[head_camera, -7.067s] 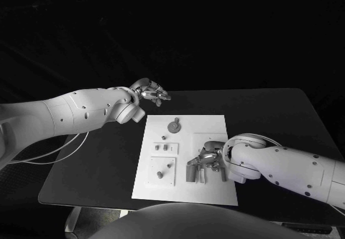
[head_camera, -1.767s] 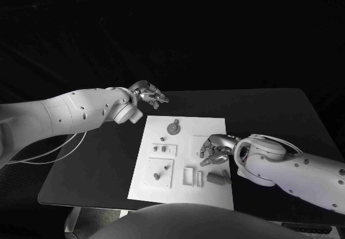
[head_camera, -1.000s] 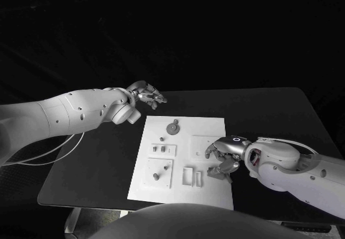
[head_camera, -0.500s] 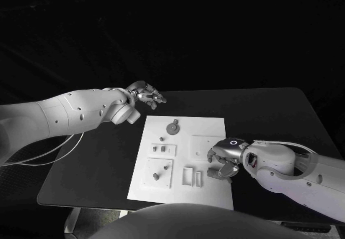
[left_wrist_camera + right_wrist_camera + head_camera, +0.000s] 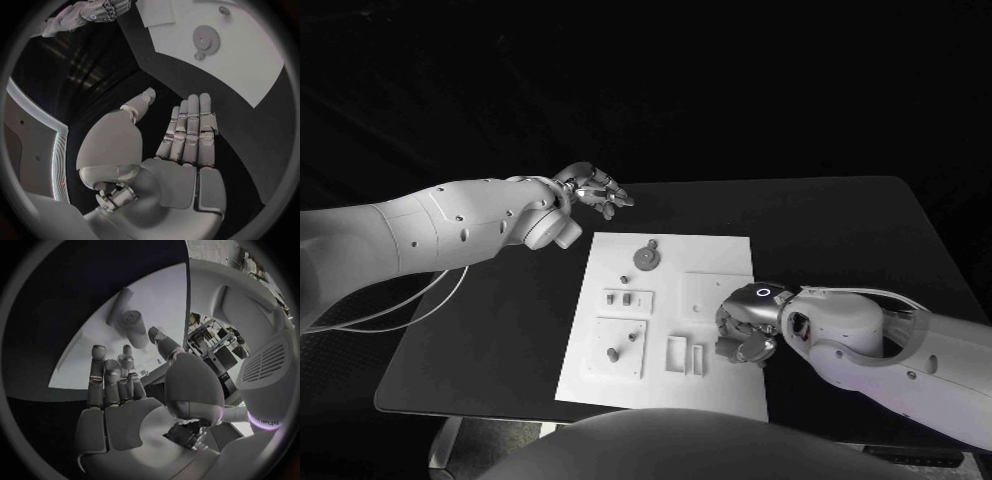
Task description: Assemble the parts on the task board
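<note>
The white rectangular task board (image 5: 661, 390) lies in the middle of the black desk (image 5: 848, 230), filling the centre of the head view. Near its upper edge sits a round grey gear part (image 5: 648, 258) with a small round piece just above it; the left wrist view shows the same gear (image 5: 205, 36) on the white plate. Lower down on the left half of the board are a small raised white block with short grey pegs (image 5: 629, 297) and a larger white square plate with two small grey parts (image 5: 620, 347) standing on it. Right of that, toward the bottom centre, are two narrow upright slots (image 5: 685, 355).

The right robot hand (image 5: 746, 330) is low over the lower right part of the board, its fingers bent down just beside a small grey cylindrical part (image 5: 728, 350). In the right wrist view its fingers (image 5: 100, 380) are partly curled with nothing between them, and two grey cylindrical parts (image 5: 131, 325) lie side by side on the white board beyond the fingertips.

The left robot hand (image 5: 594, 188) hovers at the upper left, off the board, above the desk's far edge. The left wrist view shows its fingers (image 5: 187, 130) extended side by side, thumb apart, holding nothing.
</note>
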Controlling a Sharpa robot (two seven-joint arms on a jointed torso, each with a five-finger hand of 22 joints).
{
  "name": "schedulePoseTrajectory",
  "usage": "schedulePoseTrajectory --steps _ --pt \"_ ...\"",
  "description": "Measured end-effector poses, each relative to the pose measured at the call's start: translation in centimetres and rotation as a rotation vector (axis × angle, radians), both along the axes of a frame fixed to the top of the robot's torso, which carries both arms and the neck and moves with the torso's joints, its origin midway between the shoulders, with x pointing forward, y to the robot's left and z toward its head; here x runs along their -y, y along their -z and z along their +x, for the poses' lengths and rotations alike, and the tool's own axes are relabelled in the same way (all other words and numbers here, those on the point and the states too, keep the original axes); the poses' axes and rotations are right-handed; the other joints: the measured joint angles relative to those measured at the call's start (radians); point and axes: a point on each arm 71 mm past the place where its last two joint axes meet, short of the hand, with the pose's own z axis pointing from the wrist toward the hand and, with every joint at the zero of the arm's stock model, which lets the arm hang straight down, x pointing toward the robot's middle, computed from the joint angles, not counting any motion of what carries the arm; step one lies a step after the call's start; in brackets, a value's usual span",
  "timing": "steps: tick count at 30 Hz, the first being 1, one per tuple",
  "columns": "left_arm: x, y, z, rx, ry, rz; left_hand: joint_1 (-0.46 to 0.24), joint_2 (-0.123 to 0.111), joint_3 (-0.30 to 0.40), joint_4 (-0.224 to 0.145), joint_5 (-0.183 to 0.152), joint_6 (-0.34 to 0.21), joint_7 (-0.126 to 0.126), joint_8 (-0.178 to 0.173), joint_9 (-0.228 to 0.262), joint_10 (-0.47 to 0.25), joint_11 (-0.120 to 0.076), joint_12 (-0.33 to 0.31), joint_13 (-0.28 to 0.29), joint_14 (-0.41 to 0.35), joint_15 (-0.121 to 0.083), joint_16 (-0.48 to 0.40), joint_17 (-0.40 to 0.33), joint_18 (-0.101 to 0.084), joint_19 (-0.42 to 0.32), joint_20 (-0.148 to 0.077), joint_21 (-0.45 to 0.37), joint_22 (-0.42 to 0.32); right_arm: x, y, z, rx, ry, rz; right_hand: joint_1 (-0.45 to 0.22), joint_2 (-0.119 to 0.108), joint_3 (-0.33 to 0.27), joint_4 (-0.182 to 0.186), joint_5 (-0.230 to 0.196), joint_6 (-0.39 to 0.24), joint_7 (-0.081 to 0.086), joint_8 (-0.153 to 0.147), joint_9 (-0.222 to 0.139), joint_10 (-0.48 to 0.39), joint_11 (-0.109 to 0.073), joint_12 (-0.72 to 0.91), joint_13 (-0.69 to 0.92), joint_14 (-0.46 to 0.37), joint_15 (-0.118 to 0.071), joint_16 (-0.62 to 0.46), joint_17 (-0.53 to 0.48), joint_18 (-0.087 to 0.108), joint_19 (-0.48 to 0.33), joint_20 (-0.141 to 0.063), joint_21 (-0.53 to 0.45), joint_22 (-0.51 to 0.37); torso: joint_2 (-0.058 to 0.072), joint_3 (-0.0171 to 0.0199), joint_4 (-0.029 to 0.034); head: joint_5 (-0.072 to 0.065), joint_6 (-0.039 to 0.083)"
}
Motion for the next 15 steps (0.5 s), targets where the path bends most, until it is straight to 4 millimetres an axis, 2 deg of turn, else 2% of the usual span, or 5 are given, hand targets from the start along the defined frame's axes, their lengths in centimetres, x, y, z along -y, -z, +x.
schedulePoseTrajectory --steps 8,15 --pt "0.0 0.0 0.0 0.0 -0.001 0.001 0.0 0.0 -0.002 0.002 0.0 -0.003 -0.003 0.004 0.0 0.0 0.0 0.0 0.0 0.0 0.0 0.0 0.001 0.0 0.002 -0.002 0.0 0.0 -0.3 0.6 -0.1 0.014 -0.012 -0.015 0.009 0.004 0.0 0.0 0.0 0.014 0.001 0.005 0.005 0.0 -0.006 0.004 -0.003 0.001 -0.001 0.004 -0.002 0.0 -0.004 -0.004 0.005 0.0 0.0 0.0011 0.0001 0.0 0.0" --pt "0.0 0.0 0.0 -0.001 0.0 0.001 0.0 0.0 -0.002 0.002 0.0 -0.003 -0.003 0.004 0.0 0.0 0.0 0.0 0.0 0.0 0.0 0.0 0.001 0.0 0.002 -0.002 0.0 0.0 -0.2 1.1 0.0 0.029 -0.014 -0.032 0.015 0.008 0.005 -0.005 0.0 0.019 0.005 0.008 0.009 0.0 -0.007 0.004 -0.005 0.0 -0.006 0.008 -0.003 0.0 -0.004 -0.003 0.005 0.0 0.0 0.0006 0.0003 0.001 0.0"
